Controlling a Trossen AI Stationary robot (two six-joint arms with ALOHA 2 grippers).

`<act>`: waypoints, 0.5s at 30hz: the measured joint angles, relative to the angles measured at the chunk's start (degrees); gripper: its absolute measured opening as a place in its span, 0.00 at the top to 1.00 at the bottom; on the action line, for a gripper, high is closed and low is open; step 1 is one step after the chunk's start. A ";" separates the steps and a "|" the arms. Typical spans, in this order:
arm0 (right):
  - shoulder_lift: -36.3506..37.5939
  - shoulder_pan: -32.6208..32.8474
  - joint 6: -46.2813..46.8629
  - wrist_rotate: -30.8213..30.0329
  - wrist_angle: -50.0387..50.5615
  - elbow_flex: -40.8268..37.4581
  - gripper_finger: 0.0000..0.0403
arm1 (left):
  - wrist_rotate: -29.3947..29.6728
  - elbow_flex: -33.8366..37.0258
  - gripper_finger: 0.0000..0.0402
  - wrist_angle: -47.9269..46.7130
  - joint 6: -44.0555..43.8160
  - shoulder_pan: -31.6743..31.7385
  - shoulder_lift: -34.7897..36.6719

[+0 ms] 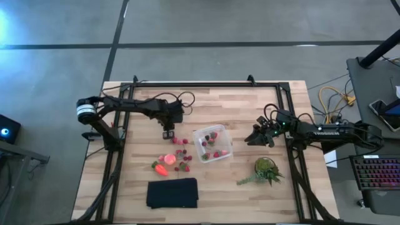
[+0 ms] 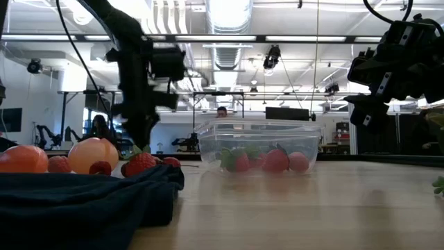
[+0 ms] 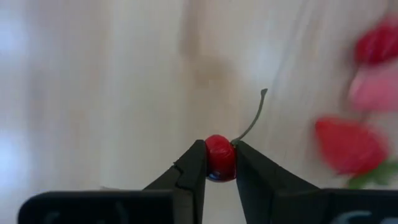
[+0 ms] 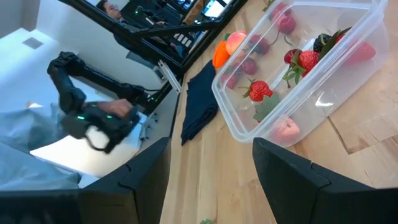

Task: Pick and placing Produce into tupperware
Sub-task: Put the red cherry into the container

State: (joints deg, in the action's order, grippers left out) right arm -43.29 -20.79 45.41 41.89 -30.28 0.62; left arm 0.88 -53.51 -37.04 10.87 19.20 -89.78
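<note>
My left gripper (image 1: 167,133) points down at the table, left of the clear tupperware (image 1: 212,144), and is shut on a small red cherry-like piece (image 3: 219,157) with a thin green stem. More produce lies near it: red strawberry-like pieces (image 1: 181,153), an orange-red carrot-like piece (image 1: 160,168) and a pinkish round one (image 1: 167,159). The tupperware (image 4: 298,68) holds several red pieces with green bits. My right gripper (image 1: 256,137) hovers open to the right of the tupperware, above the table (image 2: 378,83). My left gripper pinches the small red round piece by its body (image 3: 217,152), between the two fingertips (image 3: 194,163), coming from above and pointing down. The stem (image 3: 254,118) sticks out free past the fingers. Whether the piece still rests on the table cannot be told.
A black mat (image 1: 172,192) lies near the table's near edge, below the loose produce. A green leafy plant (image 1: 265,170) sits right of the tupperware, near my right arm. A black frame (image 1: 206,84) runs around the table top. People and equipment show in the room behind.
</note>
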 joint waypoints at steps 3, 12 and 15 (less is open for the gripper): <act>0.01 0.01 0.02 0.00 0.00 0.00 0.46 | -2.39 -4.67 0.87 0.64 -4.01 -1.19 3.75; -0.02 0.02 -0.62 -0.01 0.00 0.00 0.46 | -14.26 -18.08 0.85 6.52 -9.57 -9.37 2.66; 0.00 0.00 -0.87 0.00 -0.02 0.00 0.46 | -14.11 -20.16 0.80 8.79 -15.57 -12.07 -2.19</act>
State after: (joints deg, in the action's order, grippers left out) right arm -43.29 -20.79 44.53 41.89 -30.30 0.62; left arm -13.23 -73.67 -28.25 -4.70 7.14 -91.97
